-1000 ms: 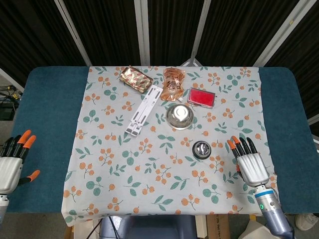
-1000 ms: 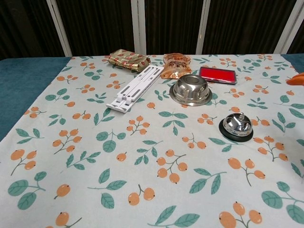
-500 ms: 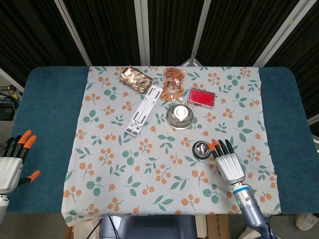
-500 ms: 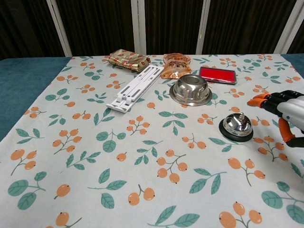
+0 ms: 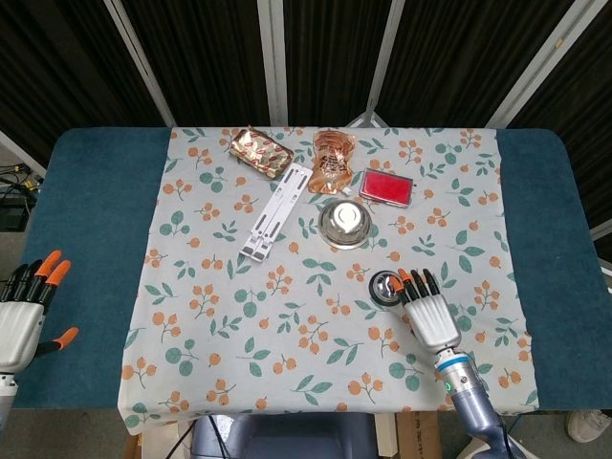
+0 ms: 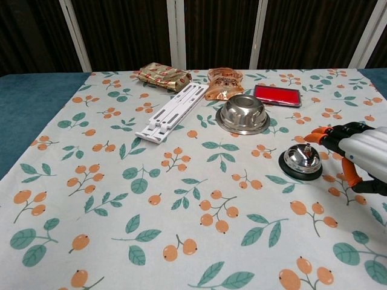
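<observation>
A chrome call bell (image 5: 386,286) (image 6: 300,161) on a black base stands on the floral cloth, right of centre. My right hand (image 5: 426,311) (image 6: 355,152) hovers just beside it with fingers close together and bent downward, the orange fingertips (image 5: 405,276) above the bell's right edge; it holds nothing. My left hand (image 5: 23,311) rests open at the far left over the blue table, far from every object; the chest view does not show it.
Behind the bell stand an upturned steel bowl (image 5: 344,222), a red flat case (image 5: 386,187), an orange snack pouch (image 5: 334,156), a gold wrapped packet (image 5: 260,151) and a white folding stand (image 5: 276,209). The blue table (image 5: 86,210) borders the cloth on both sides.
My right hand has slid left across the cloth, from well right of the bell to right beside it. The left hand has stayed put.
</observation>
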